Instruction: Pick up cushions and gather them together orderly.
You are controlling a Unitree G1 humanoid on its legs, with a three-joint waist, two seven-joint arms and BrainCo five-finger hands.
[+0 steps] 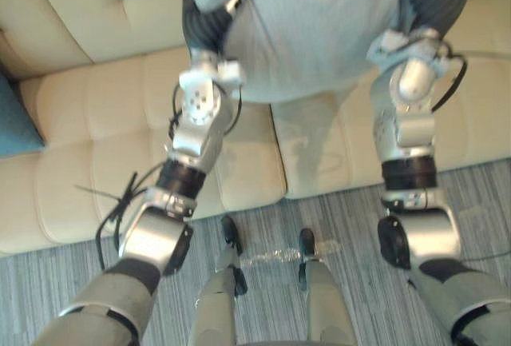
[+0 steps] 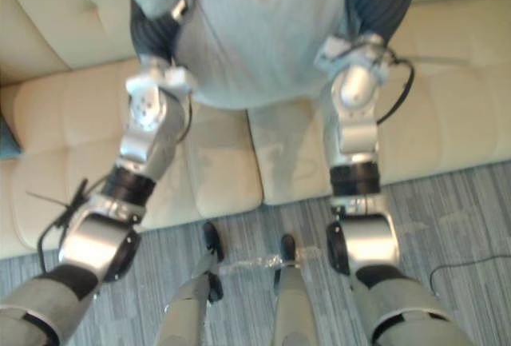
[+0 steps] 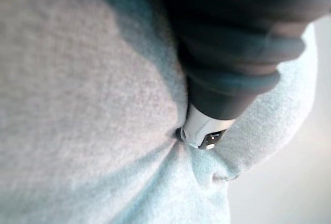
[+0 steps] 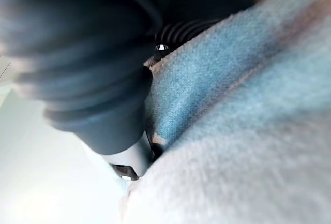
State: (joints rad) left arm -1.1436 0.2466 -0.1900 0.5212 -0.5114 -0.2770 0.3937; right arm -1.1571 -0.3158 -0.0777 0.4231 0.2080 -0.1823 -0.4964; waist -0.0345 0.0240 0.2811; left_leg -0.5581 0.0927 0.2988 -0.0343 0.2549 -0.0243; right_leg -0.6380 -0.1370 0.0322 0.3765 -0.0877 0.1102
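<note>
Hanging in the upper middle of the frame, a large pale grey-blue cushion (image 1: 319,34) is held between the robot's two hands, above a cream sofa (image 1: 96,106). The left hand (image 1: 204,22) grips the cushion's left edge, towards the upper left of the frame. The right hand (image 1: 435,2) grips its right edge, at the upper right. Each wrist view shows the hand's dark ribbed cover buried against the soft fleecy fabric, which bulges around it. Each hand is clenched on the cloth, though the cushion hides the rest of the hand. A second, teal cushion (image 1: 16,122) lies on the sofa seat at the far left edge of the frame, well apart from the held one. Grey striped carpet (image 1: 359,226) fills the bottom of the frame in front of the sofa.
</note>
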